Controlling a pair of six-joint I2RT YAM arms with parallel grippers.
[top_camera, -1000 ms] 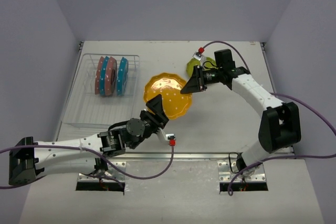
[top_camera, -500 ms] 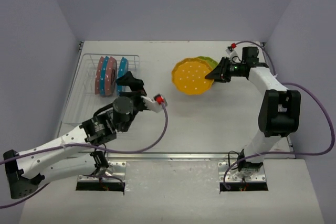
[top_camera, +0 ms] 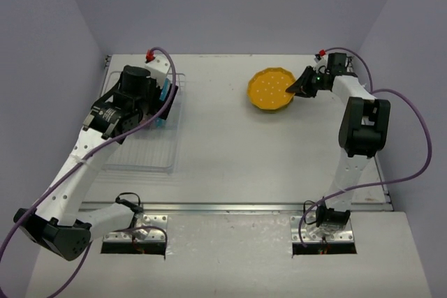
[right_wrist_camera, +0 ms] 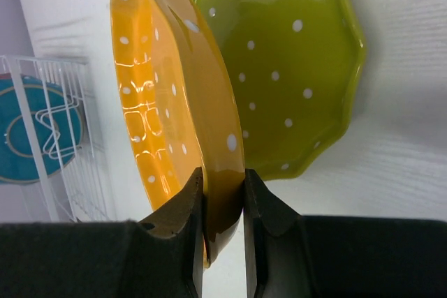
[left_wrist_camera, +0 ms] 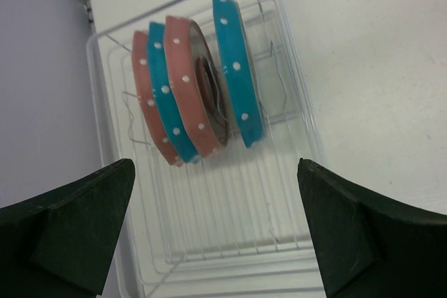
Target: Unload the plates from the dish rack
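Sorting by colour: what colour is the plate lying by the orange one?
Yellow-green with white dots; the plate shows best in the right wrist view.

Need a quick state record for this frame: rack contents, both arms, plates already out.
rack: silvery wire dish rack, far left of table
in rack: four dotted plates on edge, alternating pink and blue
left fingers: open, above the rack, holding nothing
right fingers: shut on rim of orange dotted plate
unloaded: yellow-green dotted plate under the orange one, contact unclear
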